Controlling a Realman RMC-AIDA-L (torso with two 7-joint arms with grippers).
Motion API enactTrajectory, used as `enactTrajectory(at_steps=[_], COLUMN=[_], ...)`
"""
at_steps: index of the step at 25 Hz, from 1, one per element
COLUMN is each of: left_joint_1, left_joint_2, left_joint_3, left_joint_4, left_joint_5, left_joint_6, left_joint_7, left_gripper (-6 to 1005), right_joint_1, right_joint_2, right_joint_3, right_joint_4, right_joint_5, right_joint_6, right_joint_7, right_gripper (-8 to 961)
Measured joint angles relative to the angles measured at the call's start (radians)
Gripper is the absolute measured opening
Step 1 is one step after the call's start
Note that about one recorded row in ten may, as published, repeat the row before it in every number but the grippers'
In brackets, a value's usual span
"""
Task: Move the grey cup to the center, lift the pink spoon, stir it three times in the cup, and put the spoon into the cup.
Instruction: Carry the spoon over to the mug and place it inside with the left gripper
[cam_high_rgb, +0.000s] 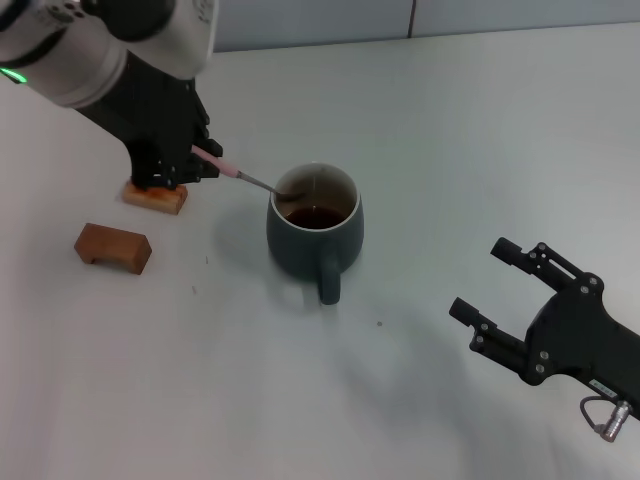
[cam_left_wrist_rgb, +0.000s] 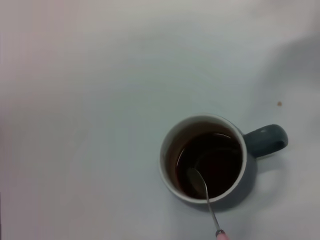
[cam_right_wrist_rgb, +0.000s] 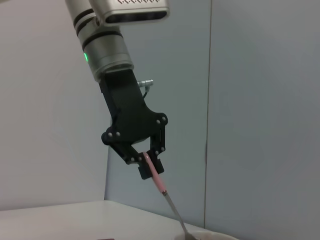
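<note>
Holding pink spoon (cam_high_rgb: 243, 177) in left gripper (cam_high_rgb: 200, 160), jaws clamped on handle, bowl dipped inside grey cup (cam_high_rgb: 314, 234). I judge stirring underway; release remains. Right gripper (cam_high_rgb: 505, 290) idle, jaws apart.

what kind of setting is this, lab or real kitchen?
Likely a lab test bench, not a kitchen: a bare white table, plain panel walls, and only a mug, a spoon and wooden blocks laid out.
</note>
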Motion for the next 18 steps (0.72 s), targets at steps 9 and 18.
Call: enactTrajectory(at_steps=[9,18], left_joint_1=[-0.020,-0.032], left_joint_2=[0.000,-0.001], left_joint_3=[0.055,0.195], left_joint_4=[-0.003,0.009], left_joint_5=[0.004,-0.007], left_joint_6=[-0.016,-0.044], left_joint_7=[-0.021,-0.080], left_gripper=[126,126], right_joint_1=[0.000,0.000], right_joint_2=[0.000,0.000], right_joint_3=[-0.005,-0.006], right_joint_4=[0.000,-0.004], right_joint_5=[0.000,-0.001], right_joint_6=[0.006,0.010], right_joint_7=[-0.002,-0.002], right_gripper=[761,762])
